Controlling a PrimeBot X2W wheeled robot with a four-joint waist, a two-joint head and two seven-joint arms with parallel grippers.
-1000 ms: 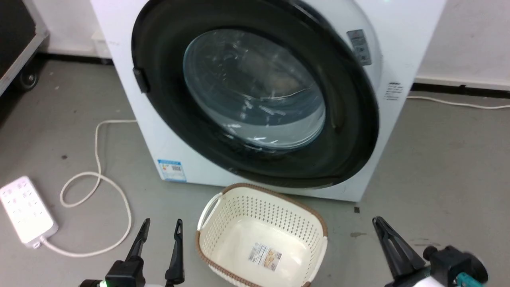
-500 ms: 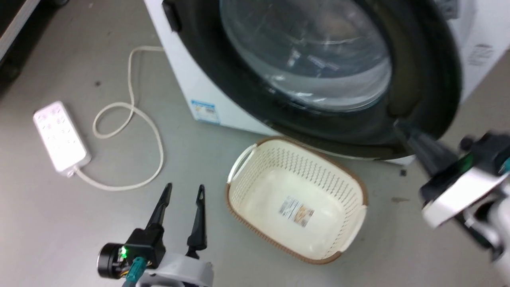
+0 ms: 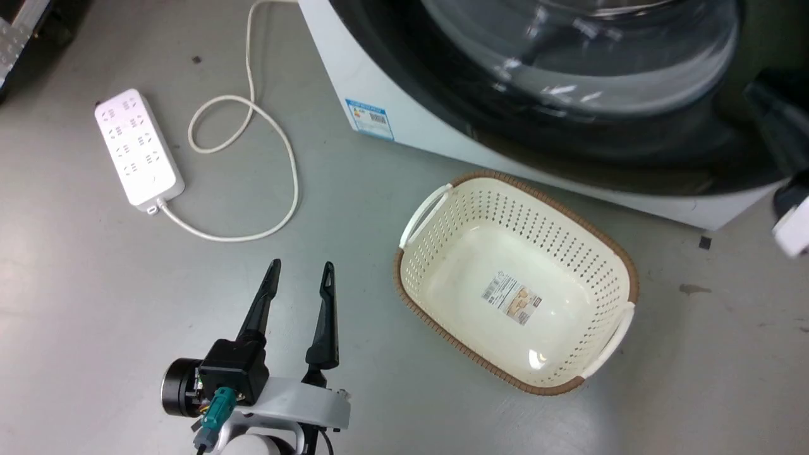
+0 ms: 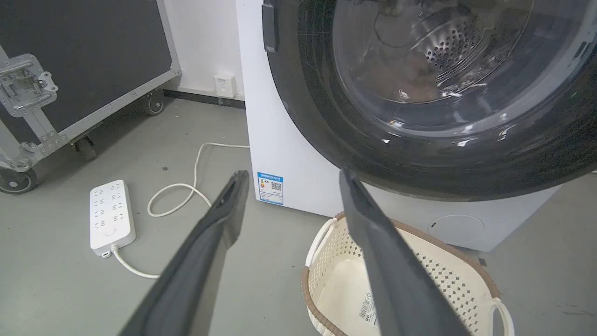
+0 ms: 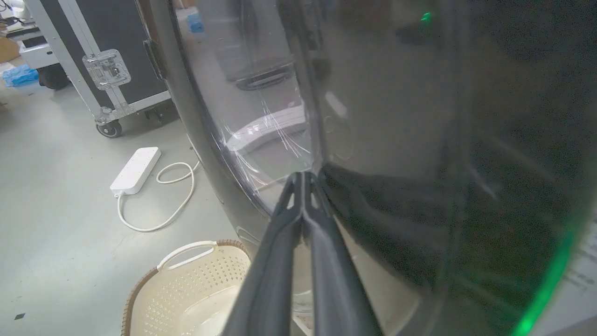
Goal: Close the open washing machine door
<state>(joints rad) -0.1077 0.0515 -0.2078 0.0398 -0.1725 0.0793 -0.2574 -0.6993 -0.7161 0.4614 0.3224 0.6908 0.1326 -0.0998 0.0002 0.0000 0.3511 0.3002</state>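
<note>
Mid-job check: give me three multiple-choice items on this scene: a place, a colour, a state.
1. Where is the laundry basket? A on the floor before the washing machine; B atop the machine; C on a shelf.
2. What colour is the power strip? A black; B white; C red.
3. What state is the left gripper in? A shut on the basket; B shut on the power strip; C open, empty.
1 A: it rests on grey floor near the washing machine door. 2 B: its casing is white. 3 C: its fingers stand apart, only floor between.
</note>
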